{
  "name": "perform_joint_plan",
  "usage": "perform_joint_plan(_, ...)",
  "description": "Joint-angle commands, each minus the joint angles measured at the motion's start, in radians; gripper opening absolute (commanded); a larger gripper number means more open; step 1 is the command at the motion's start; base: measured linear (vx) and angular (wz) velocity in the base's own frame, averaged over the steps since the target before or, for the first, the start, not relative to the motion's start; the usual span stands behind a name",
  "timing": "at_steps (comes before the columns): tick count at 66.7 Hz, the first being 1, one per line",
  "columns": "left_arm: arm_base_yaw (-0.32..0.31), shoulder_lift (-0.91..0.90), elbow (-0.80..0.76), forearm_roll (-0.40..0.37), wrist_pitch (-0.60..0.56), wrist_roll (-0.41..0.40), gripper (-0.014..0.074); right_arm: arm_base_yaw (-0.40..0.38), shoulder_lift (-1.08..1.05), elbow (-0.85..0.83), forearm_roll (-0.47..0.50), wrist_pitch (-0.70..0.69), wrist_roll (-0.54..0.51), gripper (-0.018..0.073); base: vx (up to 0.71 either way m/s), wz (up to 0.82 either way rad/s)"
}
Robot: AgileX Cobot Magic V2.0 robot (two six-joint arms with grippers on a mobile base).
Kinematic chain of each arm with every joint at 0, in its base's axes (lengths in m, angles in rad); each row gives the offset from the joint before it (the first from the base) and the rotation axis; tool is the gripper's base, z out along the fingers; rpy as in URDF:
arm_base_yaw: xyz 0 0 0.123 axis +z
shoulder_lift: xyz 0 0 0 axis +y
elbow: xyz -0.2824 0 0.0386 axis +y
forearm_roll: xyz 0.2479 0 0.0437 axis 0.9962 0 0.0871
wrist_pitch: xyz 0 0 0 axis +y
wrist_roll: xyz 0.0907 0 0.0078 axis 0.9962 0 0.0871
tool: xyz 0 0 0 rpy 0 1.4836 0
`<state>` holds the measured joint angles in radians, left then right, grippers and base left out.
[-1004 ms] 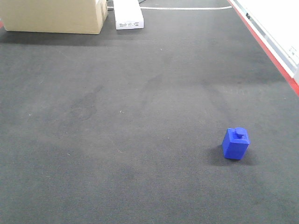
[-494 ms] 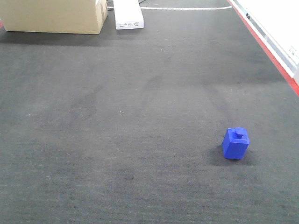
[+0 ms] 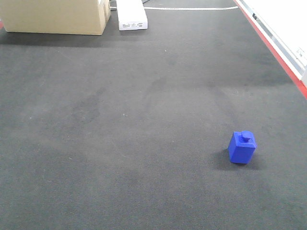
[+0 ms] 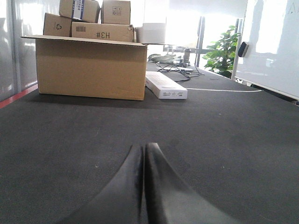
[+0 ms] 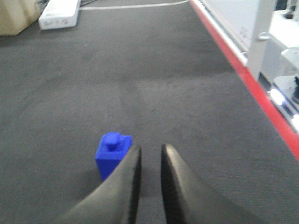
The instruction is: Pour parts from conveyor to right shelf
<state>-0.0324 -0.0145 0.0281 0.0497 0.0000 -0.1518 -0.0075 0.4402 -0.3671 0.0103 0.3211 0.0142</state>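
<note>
The right gripper [image 5: 149, 151] has its fingers parted by a narrow gap, grasping nothing. The block [image 5: 112, 150] stands upright on the belt [image 5: 187, 93] just left of them, probably not yet lined up. The left gripper [image 4: 144, 147] is clenched on nothing, idle.

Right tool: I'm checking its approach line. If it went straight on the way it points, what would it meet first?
Probably only the dark grey felt-like conveyor belt. The right tool aims just right of the small blue studded plastic block, so it would likely pass beside it, though depth is unclear.
</note>
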Motion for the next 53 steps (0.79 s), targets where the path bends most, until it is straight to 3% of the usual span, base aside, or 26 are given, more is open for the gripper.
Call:
perform_joint_plan(1, -0.004, -0.011, 0.027, -0.01, -0.079, -0.007, -0.0006, 0.053, 0.057, -0.053, 0.0, -0.056, -0.024, 0.026, 0.0, 0.0)
perform_joint_plan(12, -0.004, -0.011, 0.027, -0.01, -0.079, -0.007, -0.0006, 0.134, 0.188, -0.124, 0.0, -0.018, -0.027, 0.0461, 0.0, 0.0)
perform_joint_plan(20, -0.004, -0.011, 0.027, -0.01, -0.079, -0.007, -0.0006, 0.153, 0.303, -0.194, -0.001, -0.018, -0.043, 0.0544, 0.0, 0.0)
perform_joint_plan(33, -0.004, -0.011, 0.027, -0.01, -0.079, -0.007, -0.0006, 0.153, 0.544, -0.36, 0.001, 0.037, -0.035, 0.0566, 0.0, 0.0)
perform_joint_plan(53, -0.004, -0.011, 0.027, -0.01, -0.079, -0.007, -0.0006, 0.153, 0.882, -0.659, 0.001, 0.295, 0.058, 0.0566, 0.0, 0.0)
